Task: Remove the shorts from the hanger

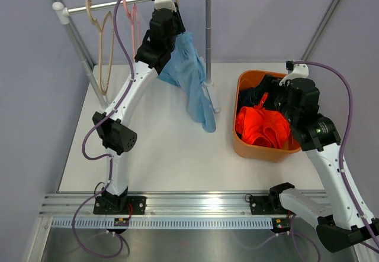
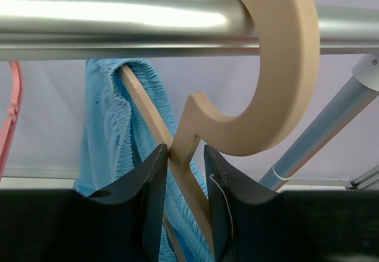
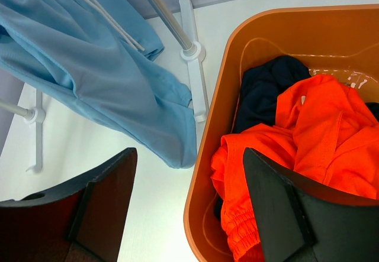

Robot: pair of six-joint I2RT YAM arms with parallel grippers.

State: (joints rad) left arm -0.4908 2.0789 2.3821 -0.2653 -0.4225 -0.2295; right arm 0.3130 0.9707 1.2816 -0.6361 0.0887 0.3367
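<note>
The light blue shorts [image 1: 192, 78] hang from a wooden hanger [image 2: 278, 67] hooked on the metal rail [image 2: 118, 19]. They also show in the left wrist view [image 2: 106, 114] and the right wrist view [image 3: 100, 67]. My left gripper [image 2: 185, 149] is up at the rail [image 1: 167, 12], closing around the hanger's neck. The orange shorts [image 3: 308, 126] and navy shorts [image 3: 263, 90] lie in the orange bin [image 3: 207, 173]. My right gripper [image 3: 189, 155] is open and empty, hovering over the bin's left rim [image 1: 271, 94].
A beige empty hanger [image 1: 103, 49] and a pink hanger [image 1: 133, 19] hang at the left of the rail. The rack's right post [image 1: 208, 37] and its white foot [image 3: 192, 55] stand between the blue shorts and the bin [image 1: 243, 144].
</note>
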